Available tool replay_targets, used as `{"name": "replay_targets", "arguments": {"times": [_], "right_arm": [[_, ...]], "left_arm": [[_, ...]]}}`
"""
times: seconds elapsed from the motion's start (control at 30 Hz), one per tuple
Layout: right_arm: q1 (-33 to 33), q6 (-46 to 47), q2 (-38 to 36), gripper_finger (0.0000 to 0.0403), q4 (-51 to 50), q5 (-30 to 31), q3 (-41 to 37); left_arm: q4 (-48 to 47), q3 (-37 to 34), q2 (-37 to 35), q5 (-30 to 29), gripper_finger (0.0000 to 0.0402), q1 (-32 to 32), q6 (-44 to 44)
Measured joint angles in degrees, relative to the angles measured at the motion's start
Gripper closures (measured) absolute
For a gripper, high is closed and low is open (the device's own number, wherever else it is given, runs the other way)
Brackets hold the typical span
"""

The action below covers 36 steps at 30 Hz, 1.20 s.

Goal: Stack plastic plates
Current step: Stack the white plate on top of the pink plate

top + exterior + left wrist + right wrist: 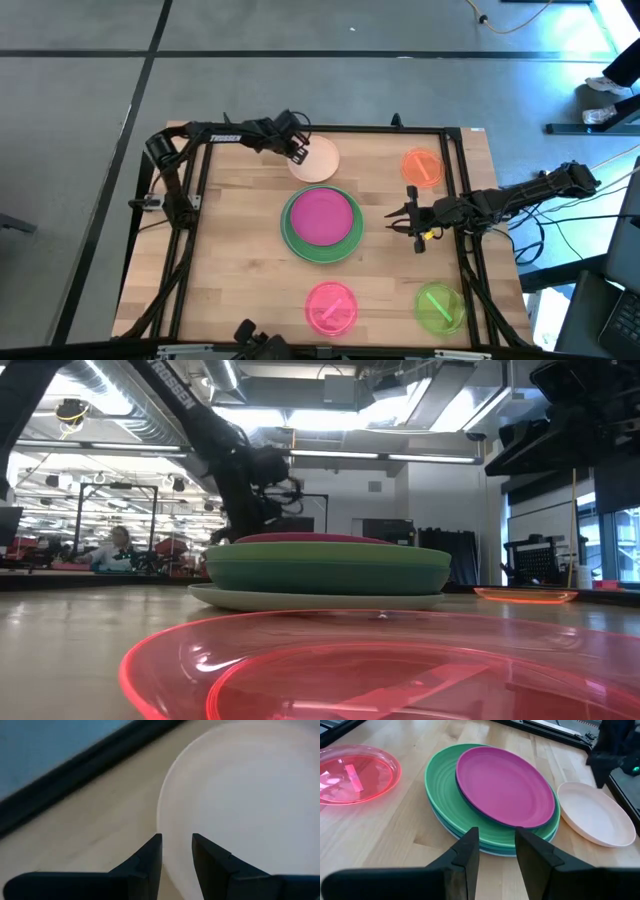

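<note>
A stack sits mid-table: a magenta plate [322,215] [502,785] on a dark navy rim [462,795], a green plate [440,785] [330,568] and paler plates beneath [300,600]. The peach plate [320,163] [240,795] [592,815] lies flat just beyond the stack. My left gripper [298,152] [177,845] is open over the peach plate's far-left rim, one finger outside it and one over the plate; no touch shows. My right gripper [392,221] [497,842] is open, level with the stack's right side and a little apart from it.
An orange plate [422,167] [525,595] lies near the far right corner. A pink translucent plate [331,307] [355,772] sits at the near edge, with a lime plate [439,307] to its right. Bare wood shows on the table's left half [230,250].
</note>
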Motion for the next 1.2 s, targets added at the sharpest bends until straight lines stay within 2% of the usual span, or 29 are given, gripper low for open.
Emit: {"name": "replay_targets", "arguments": {"times": [0.23,0.53,0.8,1.07,1.2], "right_arm": [[0.01,0.01,0.0,0.0288,-0.02,-0.07,0.0],[0.0,0.0,0.0,0.0288,0.0,-0.08,0.0],[0.02,0.29,0.0,0.0288,-0.03,-0.1,0.0],[0.0,0.26,0.0,0.0288,-0.03,-0.12,0.0],[0.01,0.26,0.0,0.0288,-0.03,-0.12,0.0]], "left_arm": [[-0.09,-0.04,3.17,0.56,0.0301,0.24,-0.16],[0.5,-0.04,3.43,1.59,0.0305,0.87,-0.31],[0.83,-0.04,3.79,4.0,0.0346,1.01,-1.95],[1.14,-0.04,3.79,3.48,0.0391,1.4,-0.19],[1.29,-0.04,3.77,1.61,0.0396,1.22,-0.09]]}}
